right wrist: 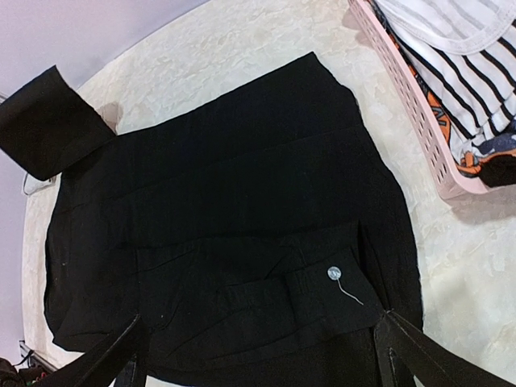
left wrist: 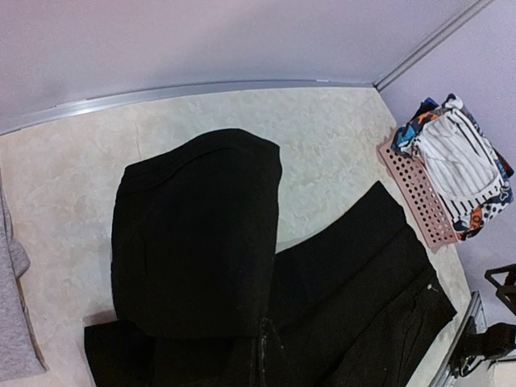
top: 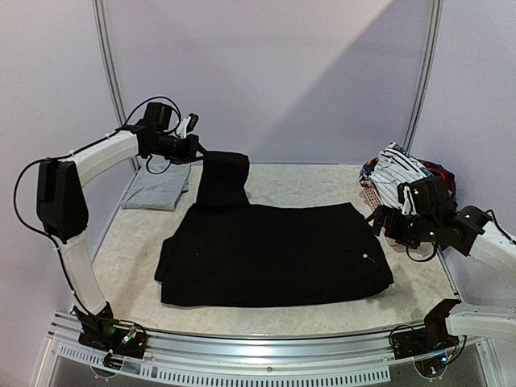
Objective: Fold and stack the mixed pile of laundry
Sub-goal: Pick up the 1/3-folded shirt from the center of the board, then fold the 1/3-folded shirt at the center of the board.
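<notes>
Black trousers [top: 274, 254] spread on surface [top: 125, 246]; one leg lifted, pinched in closed left tool [top: 196, 148]. Right tool [top: 377, 219] gaping wide over waistband, holding nothing.

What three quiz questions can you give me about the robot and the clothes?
1. True or false: the right gripper is open above the black trousers.
2. What does the left gripper hold up? A: a trouser leg. B: a red sock. C: a towel.
3. What colour is the perforated basket?
Key: 1 true; 2 A; 3 pink.
</notes>
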Controlling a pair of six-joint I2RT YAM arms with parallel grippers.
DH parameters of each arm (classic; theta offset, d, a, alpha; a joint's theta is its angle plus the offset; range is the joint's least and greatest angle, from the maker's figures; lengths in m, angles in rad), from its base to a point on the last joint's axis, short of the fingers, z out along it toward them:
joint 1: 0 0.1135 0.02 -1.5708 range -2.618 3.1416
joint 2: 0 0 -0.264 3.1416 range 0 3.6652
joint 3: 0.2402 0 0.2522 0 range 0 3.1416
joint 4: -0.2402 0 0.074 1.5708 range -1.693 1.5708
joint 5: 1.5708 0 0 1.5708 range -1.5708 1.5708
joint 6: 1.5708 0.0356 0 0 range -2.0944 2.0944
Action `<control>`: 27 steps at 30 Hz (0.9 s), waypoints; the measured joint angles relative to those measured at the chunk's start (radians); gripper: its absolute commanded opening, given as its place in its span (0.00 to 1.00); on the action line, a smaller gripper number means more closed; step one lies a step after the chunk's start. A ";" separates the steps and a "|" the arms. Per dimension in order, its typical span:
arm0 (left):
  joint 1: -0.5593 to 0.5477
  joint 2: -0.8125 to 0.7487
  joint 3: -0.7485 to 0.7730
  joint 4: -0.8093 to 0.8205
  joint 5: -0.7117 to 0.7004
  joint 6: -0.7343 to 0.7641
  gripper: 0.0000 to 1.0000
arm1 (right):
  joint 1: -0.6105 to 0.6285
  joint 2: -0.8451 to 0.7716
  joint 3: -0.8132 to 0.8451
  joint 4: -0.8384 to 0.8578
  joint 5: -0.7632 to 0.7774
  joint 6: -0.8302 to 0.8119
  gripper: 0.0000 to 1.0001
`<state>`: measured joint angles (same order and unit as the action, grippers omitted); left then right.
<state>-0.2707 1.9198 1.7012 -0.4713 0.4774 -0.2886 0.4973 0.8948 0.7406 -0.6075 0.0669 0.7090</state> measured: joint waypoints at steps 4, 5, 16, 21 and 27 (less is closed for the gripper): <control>-0.047 -0.087 -0.087 -0.005 -0.042 0.019 0.00 | 0.000 0.045 0.026 0.014 0.007 -0.001 0.98; -0.058 -0.113 -0.112 -0.005 -0.050 0.023 0.00 | 0.000 0.057 0.034 0.019 0.009 0.000 0.98; -0.127 -0.428 -0.346 0.019 -0.109 0.026 0.00 | 0.000 0.163 0.053 0.084 0.068 0.028 0.96; -0.155 -0.561 -0.514 0.060 -0.130 0.001 0.00 | 0.000 0.207 0.072 0.108 0.116 0.046 0.96; -0.174 -0.718 -0.726 0.088 -0.168 -0.039 0.00 | -0.010 0.352 0.180 0.126 0.145 0.054 0.92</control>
<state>-0.4450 1.2018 0.9749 -0.3836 0.3096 -0.3279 0.4870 1.2465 0.9211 -0.4812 0.2115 0.7628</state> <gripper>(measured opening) 0.010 0.939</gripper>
